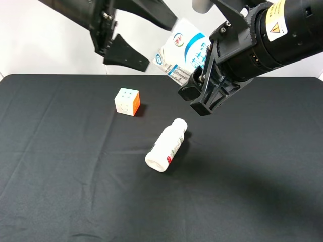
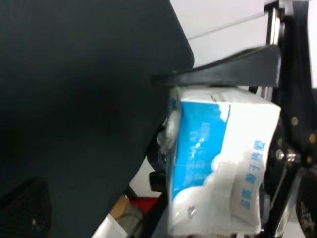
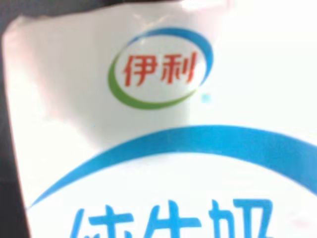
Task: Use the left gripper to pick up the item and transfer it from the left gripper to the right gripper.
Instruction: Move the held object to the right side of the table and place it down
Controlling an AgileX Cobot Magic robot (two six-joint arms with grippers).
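The item, a white carton (image 1: pixel 182 44) with blue print, hangs tilted in the air above the far side of the table. My right gripper (image 1: pixel 196 83), on the bulky arm with the yellow label, is shut on its lower end. The carton fills the right wrist view (image 3: pixel 163 124), where no fingers show. My left gripper (image 1: pixel 161 44) is spread open beside the carton's left side. Its upper finger (image 1: pixel 166 19) lies by the carton's top. In the left wrist view a black part of my right gripper lies along the carton (image 2: pixel 218 158); my left gripper's two fingers show at the lower corners.
A white plastic bottle (image 1: pixel 166 145) lies on its side on the black tablecloth (image 1: pixel 60 176) near the middle. A multicoloured puzzle cube (image 1: pixel 127 101) sits left of it, under the left arm. The cloth's far edge meets a white wall.
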